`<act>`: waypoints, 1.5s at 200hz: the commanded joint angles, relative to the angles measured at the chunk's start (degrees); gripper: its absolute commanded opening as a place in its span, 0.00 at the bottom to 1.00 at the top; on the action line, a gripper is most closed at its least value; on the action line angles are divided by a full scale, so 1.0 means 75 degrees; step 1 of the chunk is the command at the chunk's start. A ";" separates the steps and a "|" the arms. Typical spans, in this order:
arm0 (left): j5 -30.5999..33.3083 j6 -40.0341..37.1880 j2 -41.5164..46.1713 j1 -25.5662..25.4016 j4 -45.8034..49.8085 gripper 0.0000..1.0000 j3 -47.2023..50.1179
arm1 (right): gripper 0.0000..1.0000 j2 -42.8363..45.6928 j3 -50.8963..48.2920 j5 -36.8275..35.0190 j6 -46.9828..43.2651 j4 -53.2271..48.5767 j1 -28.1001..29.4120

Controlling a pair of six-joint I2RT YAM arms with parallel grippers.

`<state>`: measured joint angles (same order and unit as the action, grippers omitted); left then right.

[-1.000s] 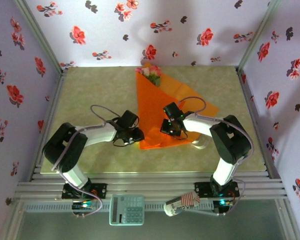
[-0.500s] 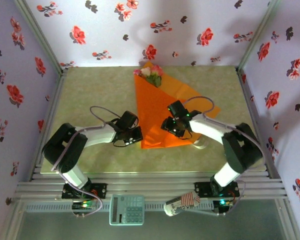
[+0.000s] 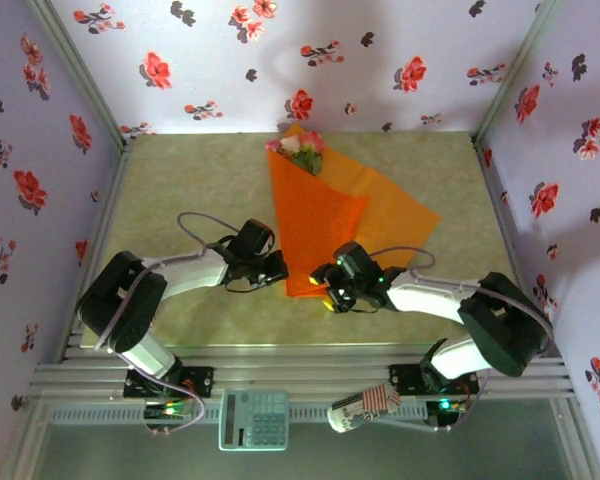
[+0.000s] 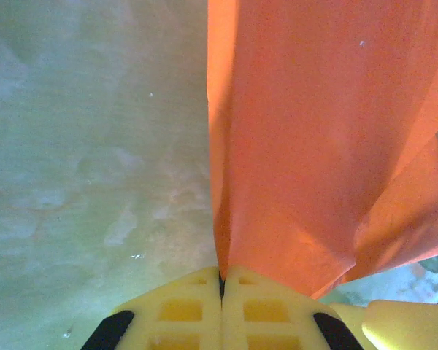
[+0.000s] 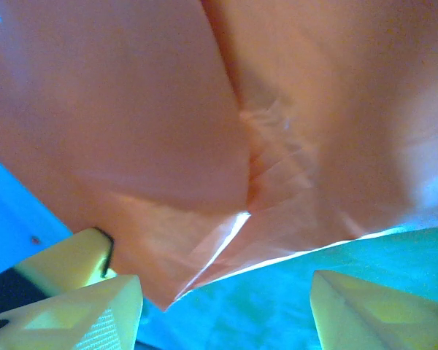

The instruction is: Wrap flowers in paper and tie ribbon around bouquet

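**Paper pinched at its near left edge, right jaws apart**

Room lies mostly on the left. The table (image 3: 180, 200) is bare from its left edge to the paper (image 3: 315, 225). A narrower bare strip runs between the paper's right corner and the right wall. The sheet lies folded over itself: a long panel runs from far side to near side, and a single-layer flap spreads out to the right. Its near edge stops short of the table's front edge, and both arms reach in across that strip. The flowers (image 3: 298, 148) lie at the far end of the folded panel, heads poking out, close to the back wall (image 3: 280, 60).

The left gripper (image 4: 221, 281) is closed, its yellow fingers (image 4: 182, 310) pressed together on the paper's left edge by the near corner. The sheet rises from the pinch in a crease. The right gripper (image 5: 226, 299) is just beside it at the paper's near edge, jaws well apart and holding nothing. In its wrist view the paper's near corner hangs between the two fingertips (image 5: 95, 310). Whether it brushes the left-hand one cannot be told.
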<state>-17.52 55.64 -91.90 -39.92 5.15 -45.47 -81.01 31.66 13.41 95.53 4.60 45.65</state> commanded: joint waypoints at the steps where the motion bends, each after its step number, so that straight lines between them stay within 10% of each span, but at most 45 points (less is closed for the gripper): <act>1: -0.0340 0.0270 0.0083 0.0141 0.0085 0.00 -0.0113 | 0.63 -0.0093 -0.0510 -0.0694 0.2008 0.1593 0.0326; 138: -0.1571 0.1243 -0.0396 0.0647 0.0111 0.00 -0.0593 | 0.60 -0.1035 -0.0627 -0.2724 0.4298 0.3329 0.1520; 281: -0.1627 0.1239 -0.0422 0.0858 0.0146 0.00 -0.0595 | 0.06 -0.1462 -0.0766 -0.3742 0.4417 0.4020 0.1521; 300: -0.1625 0.1396 -0.0242 0.0858 0.0198 0.18 -0.0494 | 0.00 -0.1439 -0.0721 -0.3777 0.4416 0.3945 0.1520</act>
<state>-28.75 64.75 -94.70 -34.06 5.17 -48.73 -91.53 26.04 -12.08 119.20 35.27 56.69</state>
